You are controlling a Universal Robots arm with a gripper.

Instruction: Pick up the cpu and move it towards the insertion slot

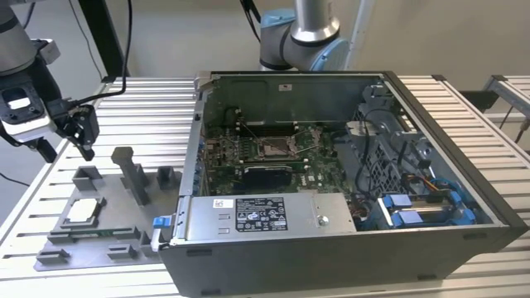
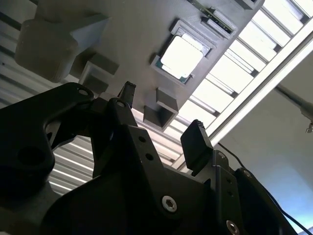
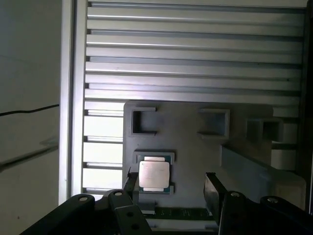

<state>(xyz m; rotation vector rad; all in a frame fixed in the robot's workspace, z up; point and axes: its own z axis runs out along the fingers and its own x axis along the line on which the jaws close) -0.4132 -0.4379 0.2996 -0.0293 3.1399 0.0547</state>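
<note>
The cpu is a small silvery square chip lying flat in a shallow pocket of the grey fixture plate, at the exterior view's left. It also appears in both wrist views, cpu and cpu. My gripper hangs in the air above the plate's far end, apart from the chip. It is open, gripper and gripper, with nothing between its black fingers. The insertion slot is the silver-framed socket on the green board inside the open computer case.
Raised grey blocks and a tall post stand on the fixture plate between the chip and the computer case. The case's wall rises beside the plate. Another arm's base stands behind the case. A slatted metal table carries everything.
</note>
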